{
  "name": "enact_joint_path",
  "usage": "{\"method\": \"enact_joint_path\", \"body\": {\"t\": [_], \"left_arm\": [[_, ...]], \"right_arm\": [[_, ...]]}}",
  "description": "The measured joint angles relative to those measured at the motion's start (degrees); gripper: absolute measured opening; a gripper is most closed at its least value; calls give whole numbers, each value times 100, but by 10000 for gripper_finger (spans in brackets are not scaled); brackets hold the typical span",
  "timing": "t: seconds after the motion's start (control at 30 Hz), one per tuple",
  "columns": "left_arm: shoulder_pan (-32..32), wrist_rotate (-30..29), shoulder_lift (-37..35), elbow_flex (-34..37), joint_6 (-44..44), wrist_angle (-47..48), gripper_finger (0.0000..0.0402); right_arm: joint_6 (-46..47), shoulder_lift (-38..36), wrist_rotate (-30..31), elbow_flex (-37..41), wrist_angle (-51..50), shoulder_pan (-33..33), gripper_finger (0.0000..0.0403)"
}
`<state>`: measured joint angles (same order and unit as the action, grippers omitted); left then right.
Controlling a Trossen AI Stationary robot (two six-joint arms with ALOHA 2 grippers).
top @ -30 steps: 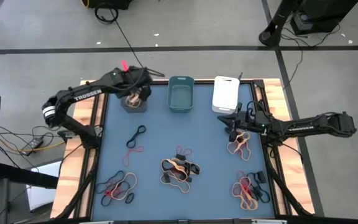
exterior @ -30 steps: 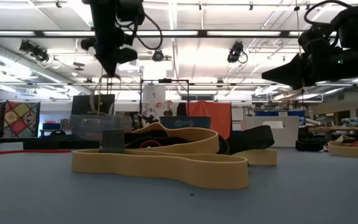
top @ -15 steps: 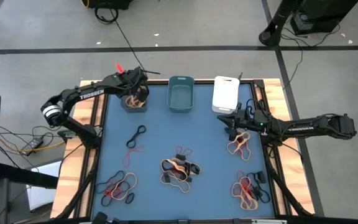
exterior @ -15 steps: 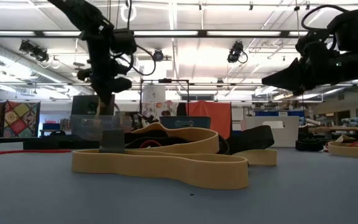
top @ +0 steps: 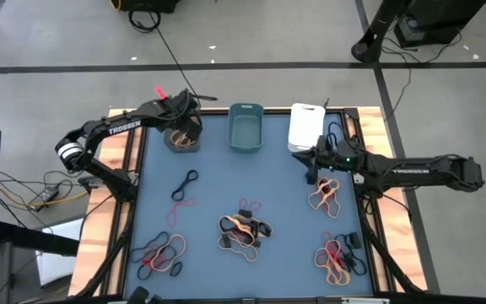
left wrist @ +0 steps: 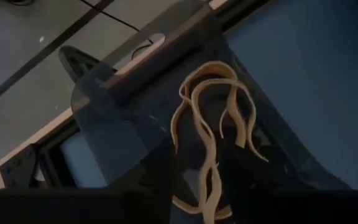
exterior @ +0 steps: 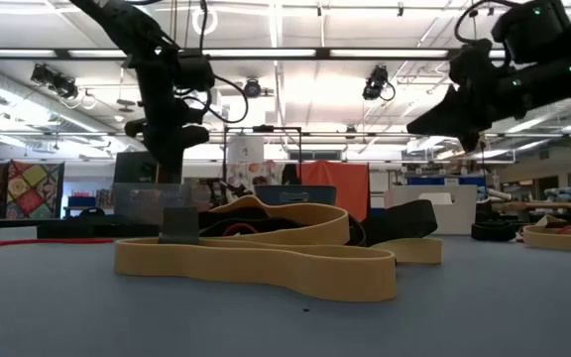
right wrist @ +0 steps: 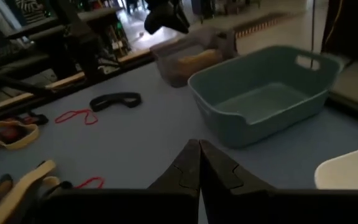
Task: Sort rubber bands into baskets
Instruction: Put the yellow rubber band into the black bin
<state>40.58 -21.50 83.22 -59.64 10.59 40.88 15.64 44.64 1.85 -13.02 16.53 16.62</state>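
**Over the grey basket: left gripper above a tangle of tan bands**

Across the blue table (top: 251, 190) the spread runs like this, biggest first. Left arm (top: 112, 131) reaches in from the left edge, right arm (top: 412, 169) stretches in from the right. Along the far edge sit three baskets in a row: grey basket (top: 181, 138) at the left, teal basket (top: 245, 128) in the middle, white basket (top: 305, 128) at the right, the white one standing open side up by the look of it.

Left gripper (top: 184, 127) hangs right over the grey basket. Its wrist view looks down into the bin, where tan bands (left wrist: 211, 134) dangle in a loose tangle; whether its fingers are apart or closed, I cannot tell, and I cannot tell if the bands are still touching them.

Right gripper (right wrist: 199, 163) hovers just in front of the white basket, above the table, fingers pressed together with nothing between them, pointing toward the teal basket.

Now the loose stuff. A centre heap (top: 243, 230) of tan and black bands lies in the middle of the near half. A left heap (top: 162, 255) of red, tan and black sits at the near left corner, a right heap (top: 337, 257) at the near right. A tan and red cluster (top: 325, 197) lies just beside the right gripper. A black band (top: 185, 184) and a thin red band (top: 184, 205) lie near the grey basket.
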Motion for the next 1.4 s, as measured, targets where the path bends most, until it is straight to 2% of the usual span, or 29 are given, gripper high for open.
{"method": "enact_joint_path", "body": {"t": [0.13, 0.37, 0.6, 0.77, 0.9, 1.1, 1.2, 1.3, 1.4], "left_arm": [[-112, -27, -119, 0, 15, 7, 141], [-769, -89, -899, 0, 270, -302, 142], [-1442, -520, -1502, 0, 900, -515, 142], [-1459, -749, -1563, -2, 890, -971, 142], [-1333, -762, -1545, -2, 649, -1233, 142], [-1364, -758, -1530, -2, 293, -1229, 142], [-1416, -758, -1530, -2, 291, -1223, 142], [-1445, -741, -1530, -2, 320, -1222, 142], [-1444, -626, -1536, -2, 505, -1222, 142]], "right_arm": [[293, 0, -360, -427, -736, 0, 12], [715, 0, -787, -1544, -2197, 126, 13], [1018, 263, -699, -3132, -4228, 644, 15], [1133, 567, -519, -3989, -5497, 1005, 14], [1319, 754, -505, -4197, -5634, 1182, 16], [495, 1020, -469, -4196, -5680, 1177, 14], [560, 1241, -334, -4196, -5375, 1184, 16], [1031, 1430, -741, -4193, -5364, 1246, 16], [1104, 1623, -1004, -4189, -5616, 1240, 14]]}}
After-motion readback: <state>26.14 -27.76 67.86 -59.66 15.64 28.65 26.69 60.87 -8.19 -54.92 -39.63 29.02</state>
